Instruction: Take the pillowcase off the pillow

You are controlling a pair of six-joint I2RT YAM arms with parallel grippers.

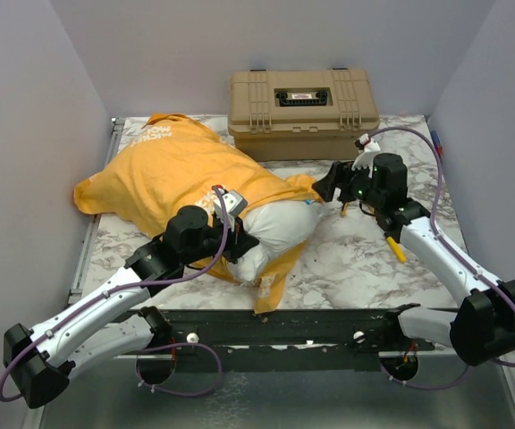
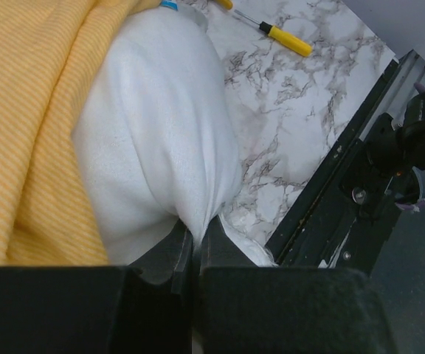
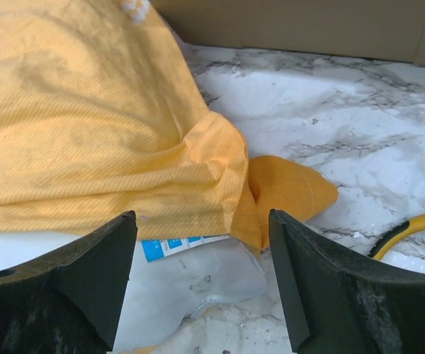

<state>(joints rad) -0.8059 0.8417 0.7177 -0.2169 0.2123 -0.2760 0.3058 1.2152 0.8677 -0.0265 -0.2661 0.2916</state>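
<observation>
The orange-yellow pillowcase (image 1: 177, 174) lies across the left of the table, still covering most of the white pillow (image 1: 280, 228), whose near end sticks out of its opening. My left gripper (image 1: 240, 243) is shut on a pinch of the pillow's white fabric (image 2: 153, 125) at that exposed corner; the pillowcase (image 2: 28, 110) lies to its left. My right gripper (image 3: 201, 221) is open and empty. It hovers just in front of the pillowcase's open hem (image 3: 227, 177), with the pillow's blue label (image 3: 172, 247) below it. In the top view the right gripper (image 1: 326, 183) is at the pillowcase's right corner.
A tan toolbox (image 1: 302, 112) stands at the back centre. A yellow-handled screwdriver (image 1: 396, 248) lies under the right arm and also shows in the left wrist view (image 2: 286, 40). A black rail (image 1: 329, 326) runs along the table's near edge. Grey walls enclose the sides.
</observation>
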